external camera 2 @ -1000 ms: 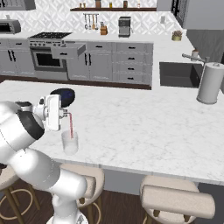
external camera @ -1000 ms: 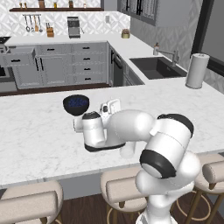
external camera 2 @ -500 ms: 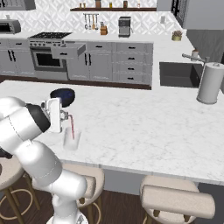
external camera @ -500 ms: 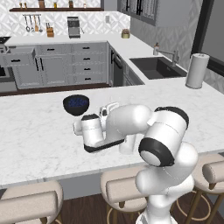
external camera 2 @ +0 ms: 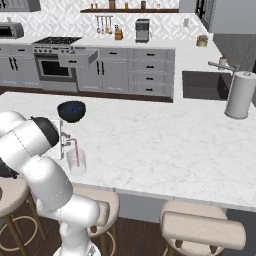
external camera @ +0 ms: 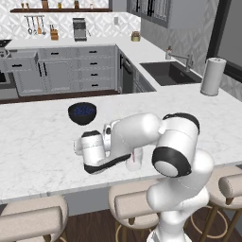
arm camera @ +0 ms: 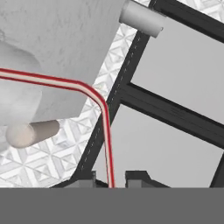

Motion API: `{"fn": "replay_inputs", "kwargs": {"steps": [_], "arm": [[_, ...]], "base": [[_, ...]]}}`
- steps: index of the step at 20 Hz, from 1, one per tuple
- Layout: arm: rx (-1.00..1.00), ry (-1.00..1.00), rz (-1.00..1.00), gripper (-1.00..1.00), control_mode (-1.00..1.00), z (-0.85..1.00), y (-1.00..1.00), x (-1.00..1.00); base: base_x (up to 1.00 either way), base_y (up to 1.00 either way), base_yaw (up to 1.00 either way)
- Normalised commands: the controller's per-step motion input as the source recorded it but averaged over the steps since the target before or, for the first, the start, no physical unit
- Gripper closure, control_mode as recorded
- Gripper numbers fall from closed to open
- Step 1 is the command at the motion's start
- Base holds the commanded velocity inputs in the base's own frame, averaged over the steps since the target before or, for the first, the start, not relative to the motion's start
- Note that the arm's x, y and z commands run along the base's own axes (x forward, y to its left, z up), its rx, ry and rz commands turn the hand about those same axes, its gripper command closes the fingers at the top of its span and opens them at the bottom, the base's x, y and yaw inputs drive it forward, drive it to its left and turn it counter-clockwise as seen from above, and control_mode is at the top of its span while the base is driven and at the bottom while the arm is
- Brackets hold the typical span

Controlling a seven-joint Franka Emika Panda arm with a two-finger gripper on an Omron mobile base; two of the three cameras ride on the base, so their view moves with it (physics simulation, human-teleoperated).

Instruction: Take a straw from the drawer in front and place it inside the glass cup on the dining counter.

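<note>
The glass cup [external camera 2: 76,162] stands near the front edge of the white marble dining counter [external camera 2: 165,145]. The red-pink straw [external camera 2: 76,151] stands in it, with its bent top leaning left. My gripper [external camera 2: 68,144] is level with the straw's top, just left of the cup. In the hand view the straw [arm camera: 103,109] runs down between my fingertips, with a small gap on each side, so the gripper [arm camera: 110,180] is open a little. In the left base view my arm covers only the top of the cup [external camera: 135,163]. The grey drawer [external camera 2: 77,58] hangs open beside the stove.
A dark blue bowl [external camera 2: 71,110] sits on the counter just behind the cup. A paper towel roll [external camera 2: 239,95] stands at the far right by the sink [external camera 2: 204,83]. Padded stools [external camera 2: 200,227] line the counter's near side.
My fingers have parted slightly around the straw's top. The arm's elbow has swung while the hand stayed by the cup. The cup has shifted slightly left; the bowl has not moved.
</note>
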Motion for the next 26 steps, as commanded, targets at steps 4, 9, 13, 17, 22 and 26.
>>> {"fn": "replay_inputs", "kwargs": {"steps": [4,9,13,17,22,26], "arm": [[0.0,-0.01,-0.04,-1.0,-1.0,0.0,0.01,-0.32],[0.02,0.0,-0.02,-1.0,-1.0,0.0,0.0,-0.24],[0.12,0.0,0.0,-1.0,-1.0,0.01,0.0,-0.31],[0.18,-0.07,0.0,-1.0,-1.0,0.4,0.0,-0.69],[0.22,-0.24,0.0,-1.0,-1.0,0.99,0.0,-0.98],[0.26,-0.28,0.0,-1.0,-1.0,1.0,-0.25,-1.0]], "base": [[0.0,0.0,0.0],[0.0,0.0,0.0],[0.0,0.0,0.0],[0.0,0.0,0.0],[0.0,0.0,0.0],[0.0,0.0,0.0]]}}
